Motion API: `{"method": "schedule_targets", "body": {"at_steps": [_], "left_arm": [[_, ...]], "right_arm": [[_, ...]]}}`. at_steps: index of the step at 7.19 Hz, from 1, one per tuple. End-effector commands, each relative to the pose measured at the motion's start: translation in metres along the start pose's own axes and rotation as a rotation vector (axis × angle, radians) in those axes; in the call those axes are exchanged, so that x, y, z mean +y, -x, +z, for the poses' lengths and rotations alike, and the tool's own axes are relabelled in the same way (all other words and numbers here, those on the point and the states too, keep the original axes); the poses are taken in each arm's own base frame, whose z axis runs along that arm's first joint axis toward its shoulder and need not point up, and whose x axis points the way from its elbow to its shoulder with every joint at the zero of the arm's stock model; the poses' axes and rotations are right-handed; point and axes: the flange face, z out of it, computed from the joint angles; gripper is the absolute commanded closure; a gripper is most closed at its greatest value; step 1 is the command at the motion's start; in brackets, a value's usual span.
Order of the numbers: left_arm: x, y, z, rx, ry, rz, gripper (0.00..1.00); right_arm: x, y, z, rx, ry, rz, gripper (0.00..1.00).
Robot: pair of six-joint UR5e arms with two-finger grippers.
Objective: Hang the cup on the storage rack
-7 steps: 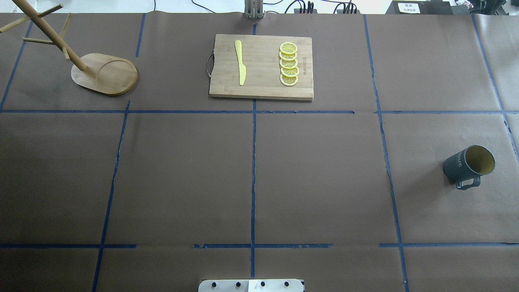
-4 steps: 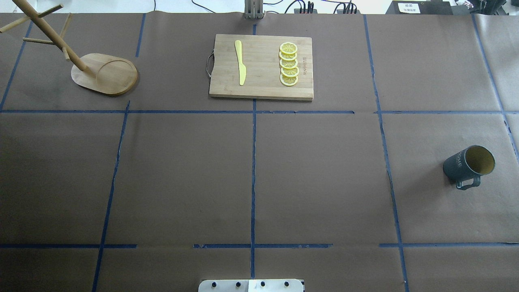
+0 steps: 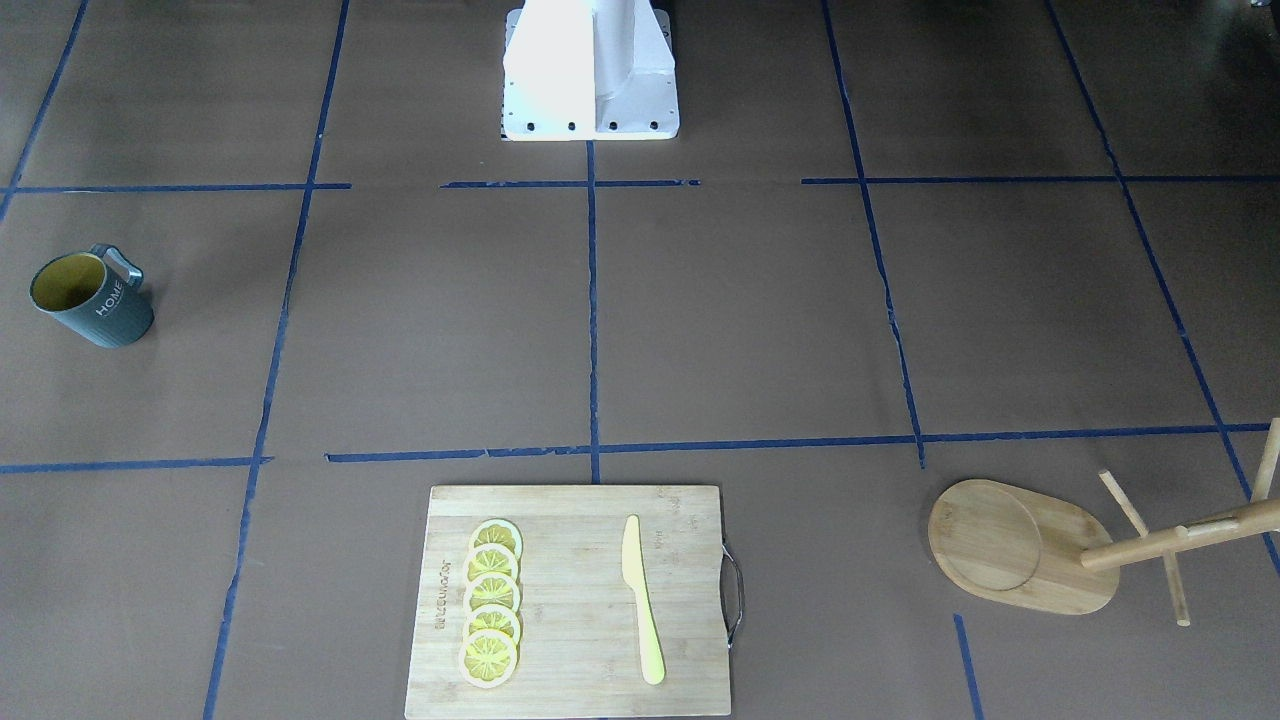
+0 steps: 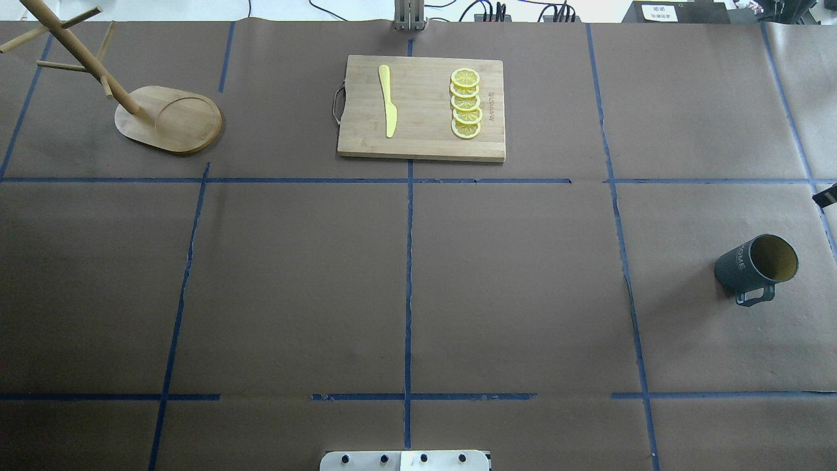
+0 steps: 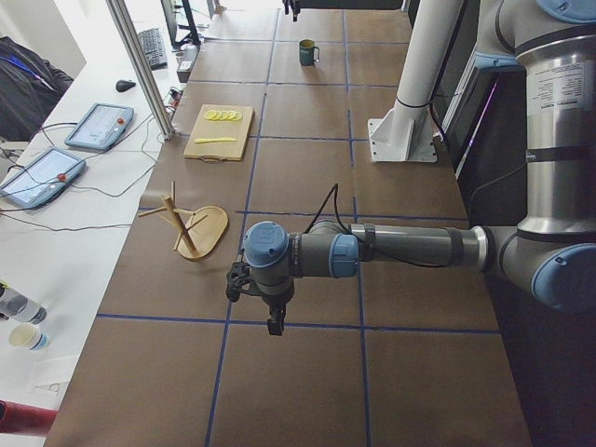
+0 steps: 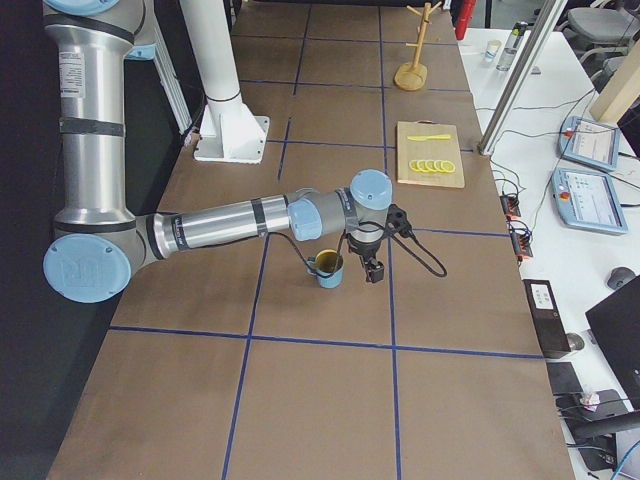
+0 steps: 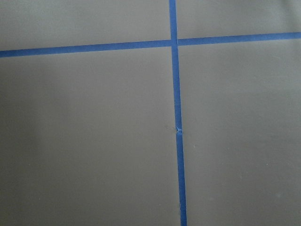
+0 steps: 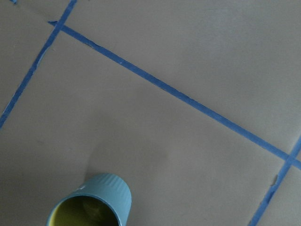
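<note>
Since the cup [image 4: 752, 267] stands upright near the bench's [image 4: 510, 281] right edge, handle toward the robot, the right gripper [image 6: 372, 268] beside it (jaws apart or together, I cannot tell) should pinch the rim wall, leaving the handle free for the storage rack [image 4: 167, 118] in the far-left corner.

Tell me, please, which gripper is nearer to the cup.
Right. The right gripper hangs close beside the cup; the left gripper is far off, near the storage rack.

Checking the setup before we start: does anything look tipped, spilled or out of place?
Nothing stands out. The cup stands upright, the storage rack too, and the lemon slices and knife lie tidy on the cutting board.
</note>
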Motion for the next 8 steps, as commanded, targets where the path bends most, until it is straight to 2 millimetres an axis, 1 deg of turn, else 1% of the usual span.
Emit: {"method": "schedule_targets", "body": {"at_steps": [1, 3, 4, 5, 6, 7, 8], "left_arm": [[-0.001, -0.001, -0.001, 0.000, -0.001, 0.002, 0.00], [0.000, 0.000, 0.000, 0.000, 0.000, 0.001, 0.00], [-0.001, -0.001, 0.000, 0.000, 0.000, 0.003, 0.00], [-0.001, -0.001, 0.000, 0.000, 0.001, 0.002, 0.00], [-0.001, -0.001, 0.000, 0.000, 0.001, 0.002, 0.00], [-0.001, -0.001, 0.000, 0.000, 0.001, 0.002, 0.00], [-0.001, -0.001, 0.000, 0.000, 0.000, 0.003, 0.00]], "right_arm": [[-0.010, 0.028, 0.028, -0.026, 0.035, -0.030, 0.00], [-0.006, 0.038, 0.048, -0.020, 0.078, -0.014, 0.00], [-0.005, 0.042, 0.065, 0.001, 0.112, 0.006, 0.00], [-0.003, 0.042, 0.075, 0.002, 0.132, 0.011, 0.00], [-0.001, 0.040, 0.080, 0.000, 0.143, 0.016, 0.00], [0.004, 0.036, 0.094, -0.003, 0.170, 0.023, 0.00], [0.006, 0.036, 0.102, -0.006, 0.186, 0.024, 0.00]]}}
